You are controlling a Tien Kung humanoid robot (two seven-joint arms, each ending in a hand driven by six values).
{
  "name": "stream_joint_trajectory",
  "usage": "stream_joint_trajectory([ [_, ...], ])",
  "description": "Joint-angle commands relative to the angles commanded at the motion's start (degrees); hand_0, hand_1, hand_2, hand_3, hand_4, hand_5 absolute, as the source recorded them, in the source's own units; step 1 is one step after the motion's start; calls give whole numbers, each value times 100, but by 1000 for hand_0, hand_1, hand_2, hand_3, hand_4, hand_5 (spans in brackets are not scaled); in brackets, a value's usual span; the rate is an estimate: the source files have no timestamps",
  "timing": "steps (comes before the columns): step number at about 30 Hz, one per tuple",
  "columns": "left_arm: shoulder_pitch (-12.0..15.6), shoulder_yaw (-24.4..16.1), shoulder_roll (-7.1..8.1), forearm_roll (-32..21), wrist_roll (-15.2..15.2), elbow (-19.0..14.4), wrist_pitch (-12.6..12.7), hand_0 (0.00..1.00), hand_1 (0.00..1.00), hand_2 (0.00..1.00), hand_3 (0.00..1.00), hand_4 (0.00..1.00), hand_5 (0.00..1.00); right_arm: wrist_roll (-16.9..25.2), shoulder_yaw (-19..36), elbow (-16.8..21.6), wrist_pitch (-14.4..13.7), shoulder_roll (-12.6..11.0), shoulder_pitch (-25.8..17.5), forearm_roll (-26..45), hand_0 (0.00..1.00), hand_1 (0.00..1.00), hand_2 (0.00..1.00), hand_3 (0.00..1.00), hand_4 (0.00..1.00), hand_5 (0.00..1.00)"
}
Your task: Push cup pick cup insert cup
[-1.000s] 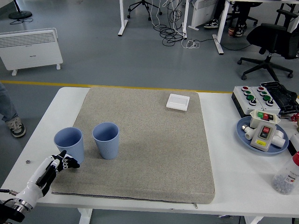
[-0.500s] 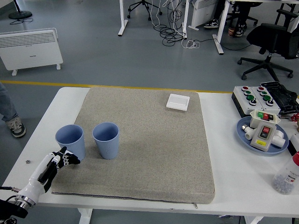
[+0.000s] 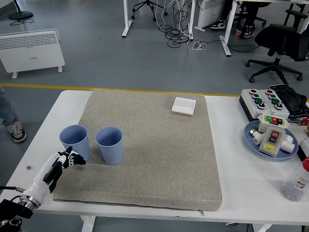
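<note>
While the left robot hand (image 3: pixel 67 159) presses its curled fingertips against the base of the left cup (image 3: pixel 74 140), holding nothing, that cup slides along the grey mat (image 3: pixel 159 159). Over the last second it has moved away from the near edge and slightly right, closing a little of the gap to the right cup (image 3: pixel 109 145); the two now stand upright, just beside each other but apart. The hand has followed it in, its white forearm reaching further over the surface (image 3: pixel 231 193). My reading is that the push step is well along, with the pick and insert steps not yet begun. The right cup has not shifted.

Farther back, a white box (image 3: pixel 184 105) lies near the mat's far edge. At right sit a blue plate (image 3: pixel 251 140) and a button box (image 3: pixel 263 100), untouched.
</note>
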Motion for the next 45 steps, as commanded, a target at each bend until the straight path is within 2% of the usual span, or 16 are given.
stream_joint_trajectory([
  [13, -314, -26, -174, -48, -53, 367, 4, 638, 521, 484, 434, 548, 998, -2, -2, 0, 5, 20, 2, -22, 679, 591, 603, 583, 125, 547],
  [25, -617, 314, -183, -190, 3, 788, 1, 640, 520, 484, 434, 540, 998, -17, -9, 0, -1, 28, -49, -46, 680, 594, 604, 583, 123, 552],
  [32, -739, 410, -184, -296, -195, 885, 28, 643, 523, 491, 435, 535, 998, -12, -17, 0, -2, 32, -74, -42, 679, 593, 604, 584, 122, 553],
  [45, -1071, 656, -178, -530, -249, 1151, -37, 645, 522, 488, 435, 534, 998, 0, -23, 0, 4, 38, -54, -42, 679, 593, 606, 583, 120, 553],
])
